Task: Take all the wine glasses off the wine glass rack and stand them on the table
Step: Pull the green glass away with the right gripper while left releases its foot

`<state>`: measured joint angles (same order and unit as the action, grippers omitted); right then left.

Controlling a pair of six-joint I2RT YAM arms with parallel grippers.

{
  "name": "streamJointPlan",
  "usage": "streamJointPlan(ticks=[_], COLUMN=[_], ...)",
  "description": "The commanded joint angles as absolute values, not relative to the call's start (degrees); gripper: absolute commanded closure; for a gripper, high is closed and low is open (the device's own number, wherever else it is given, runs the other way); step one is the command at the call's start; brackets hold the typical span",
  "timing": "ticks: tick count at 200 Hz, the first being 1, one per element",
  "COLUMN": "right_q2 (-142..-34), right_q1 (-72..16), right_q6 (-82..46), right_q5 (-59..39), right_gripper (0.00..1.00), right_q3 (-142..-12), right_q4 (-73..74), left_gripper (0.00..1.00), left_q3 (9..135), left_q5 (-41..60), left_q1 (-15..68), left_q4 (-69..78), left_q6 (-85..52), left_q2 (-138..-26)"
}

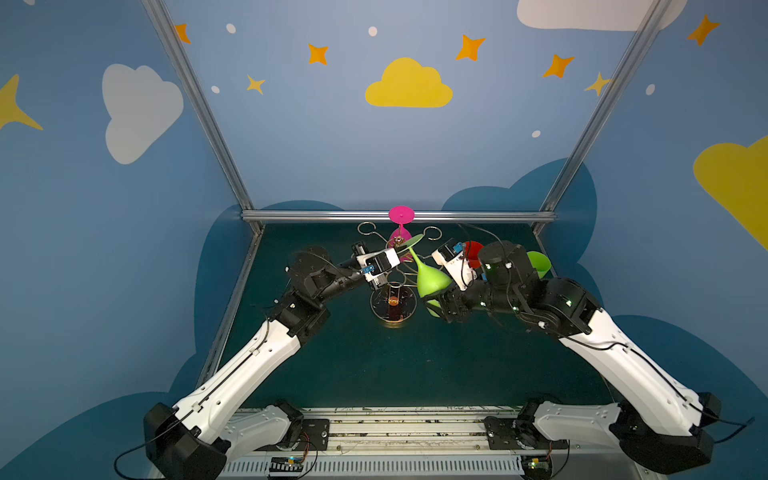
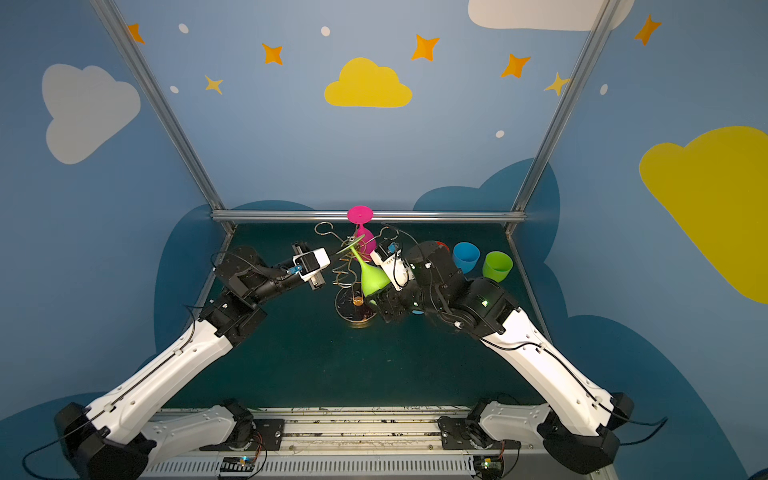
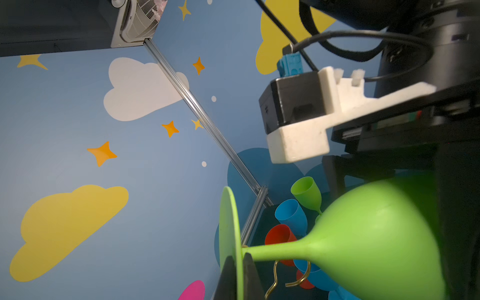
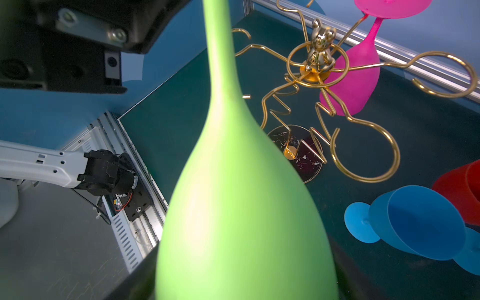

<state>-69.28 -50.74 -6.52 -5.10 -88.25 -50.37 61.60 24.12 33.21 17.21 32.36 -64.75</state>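
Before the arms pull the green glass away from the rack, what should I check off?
1. Left gripper shut on the green wine glass foot: ok.
2. Right gripper around its bowl: ok.
3. Stem free of the gold rack hook: cannot tell; the hook sits close by it.
4. Pink glass hanging on the rack: ok.
5. Rack base flat on the table: ok.

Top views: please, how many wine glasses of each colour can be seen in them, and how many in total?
Green: 2 (held glass, standing green glass)
Pink glass: 1
Red glass: 1
Blue glass: 2
Total: 6
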Motion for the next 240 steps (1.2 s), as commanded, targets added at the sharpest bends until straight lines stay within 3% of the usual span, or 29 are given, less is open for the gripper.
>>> streamJointPlan(ticks=[1,16,67,124,142,179,240], right_q2=[-68.3,-66.6,-55.8,-44.7,-43.3,-43.5,-47.8], right_q1=[-51.5,-50.7,-43.0,-37.2,-36.9,-37.0,-37.1], right_q6=[-5.8,-7.0,-14.0,-15.8,-16.3,-17.7,-20.6], right_q5=[-6.3,-7.9,-19.4,-14.9,-13.6,-12.8,-16.4], right_gripper=[0.26,0.17,0.13,0.13,0.18,0.39,0.51], right_q3=[-88.2,-87.6,-80.3,-73.1,-71.3,-67.5,-66.0], right_q4=[-48.8,-45.7,-26.5,-24.8,-25.5,-24.9,-19.3], left_gripper=[0.97,0.97,0.97,0.97,0.97,0.97,0.97], left_q3=[61.7,61.2,59.3,56.4,56.3,56.9,57.2], left_q5=[22.2,20.7,13.8,9.1,9.2,9.4,10.2], left_q1=[33.6,33.7,33.7,33.6,33.6,33.6,33.6], left_q4=[20.0,20.1,17.7,18.0,18.1,17.3,17.1], left_q6=[28.6,26.8,14.8,4.5,3.1,1.5,0.3], left_q2=[-63.8,-63.1,-59.5,-57.8,-57.9,-58.1,-59.1])
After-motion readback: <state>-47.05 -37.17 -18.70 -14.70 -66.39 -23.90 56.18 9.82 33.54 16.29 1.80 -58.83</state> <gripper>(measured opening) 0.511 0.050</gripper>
